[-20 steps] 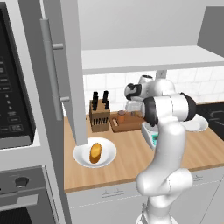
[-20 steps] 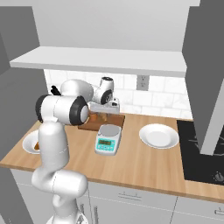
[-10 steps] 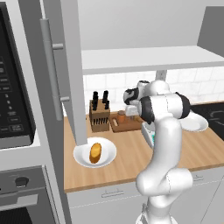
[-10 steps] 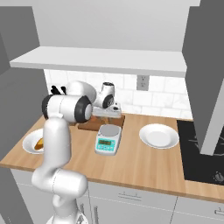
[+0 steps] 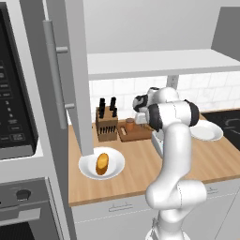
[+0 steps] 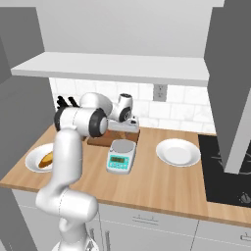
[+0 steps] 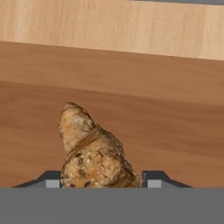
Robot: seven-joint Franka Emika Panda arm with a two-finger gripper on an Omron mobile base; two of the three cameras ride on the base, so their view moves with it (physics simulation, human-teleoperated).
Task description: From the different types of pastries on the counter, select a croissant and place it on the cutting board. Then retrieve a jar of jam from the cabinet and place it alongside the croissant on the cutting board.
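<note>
Two pastries are apart now. At far left in the left base view, the smooth oblong orange-yellow roll [image 5: 102, 163] lies on a round white plate [image 5: 89, 169] beside the tall grey cabinet door [image 5: 70, 75]. Rightward stands the wooden knife block [image 5: 106, 123], then the small reddish-brown jam jar [image 5: 130, 124] upright on the mid-brown wooden cutting board [image 5: 136, 134], with the white arm's gripper [image 5: 140, 117] just beyond it. The hand view has the lumpy golden-brown croissant [image 7: 92, 153] clamped between the closed fingers [image 7: 154, 177], its long axis pointing away from them over the board. Bare board lies ahead; I judge lowering straight down works. A teal kitchen scale [image 6: 121, 156] sits near the board's right edge.
</note>
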